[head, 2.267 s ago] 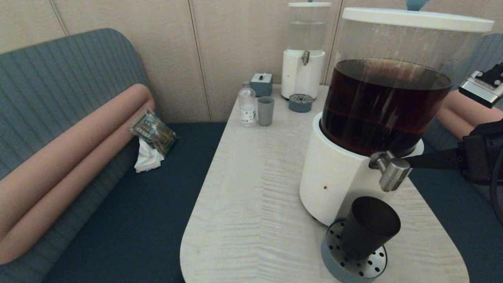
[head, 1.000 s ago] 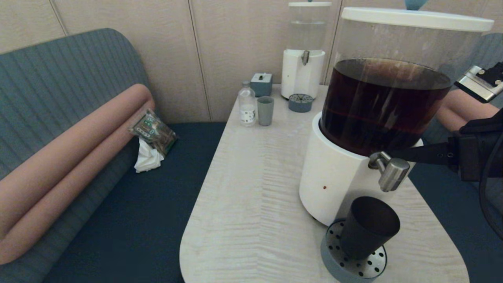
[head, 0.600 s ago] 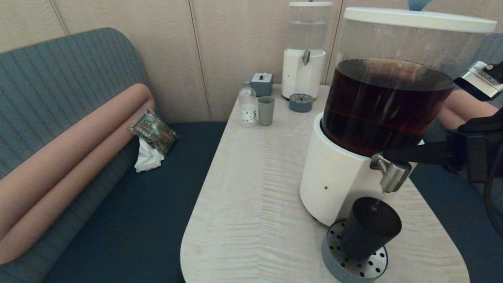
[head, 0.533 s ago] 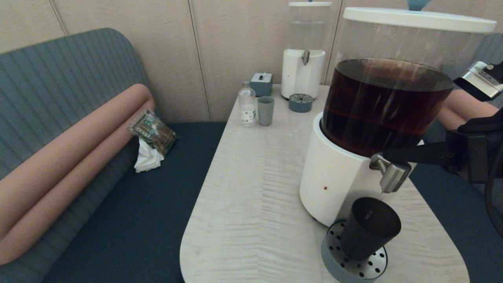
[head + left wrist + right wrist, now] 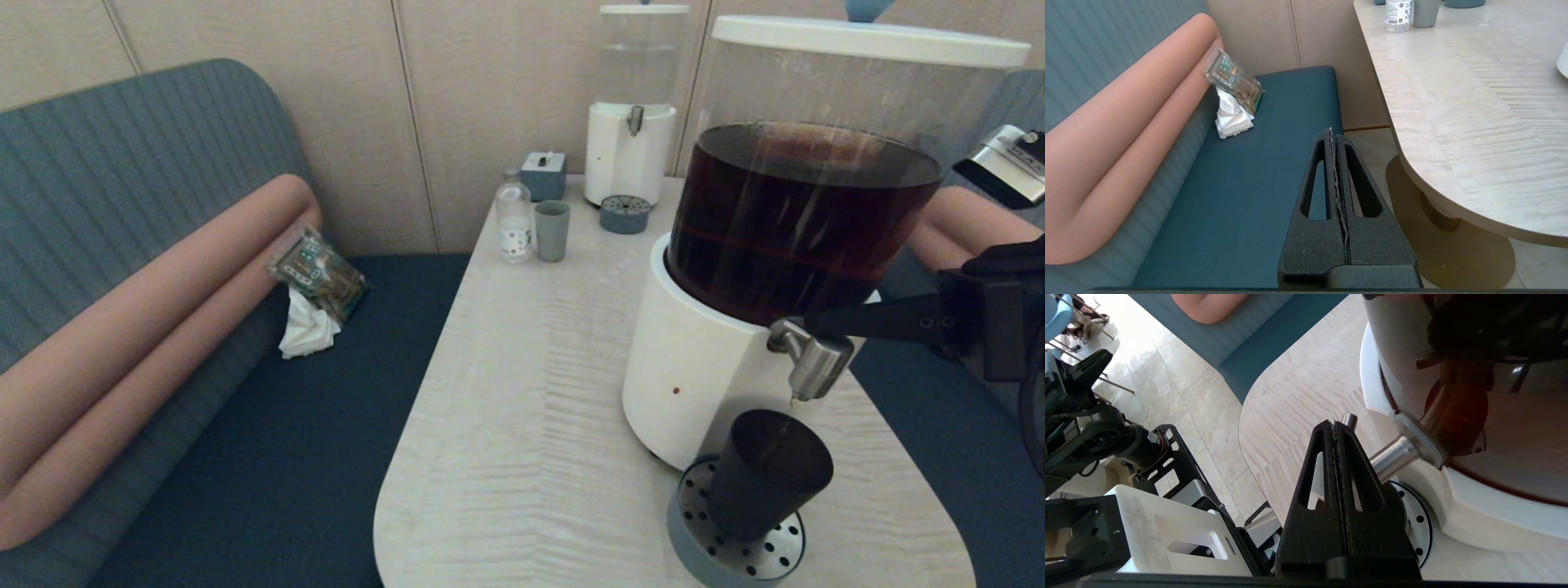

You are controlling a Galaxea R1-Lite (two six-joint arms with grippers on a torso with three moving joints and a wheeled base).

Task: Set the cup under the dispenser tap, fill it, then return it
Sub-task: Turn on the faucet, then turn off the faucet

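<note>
The black cup (image 5: 767,474) stands on the round perforated drip tray (image 5: 694,506), directly under the dispenser tap (image 5: 812,363). This tap (image 5: 1392,455) is a steel spigot on the white-based dispenser (image 5: 694,367) of dark brown liquid. My right gripper (image 5: 810,327) reaches in from the right, shut with nothing held, its tips resting on the tap's top. A thin thread of liquid hangs below the spout over the cup. In the right wrist view the shut fingers (image 5: 1327,465) hide most of the cup. My left gripper (image 5: 1333,132) is shut, parked over the bench seat beside the table.
At the table's far end stand a clear-liquid dispenser (image 5: 633,122), its small drip tray (image 5: 624,214), a grey-blue cup (image 5: 552,230), a small bottle (image 5: 514,216) and a grey box (image 5: 544,174). A packet and tissue (image 5: 314,282) lie on the bench. The drip tray sits near the table's (image 5: 522,425) front edge.
My right gripper shifted a little at the tap, and the tap tipped slightly. Dark liquid started running into the cup; now only a thin thread shows.
</note>
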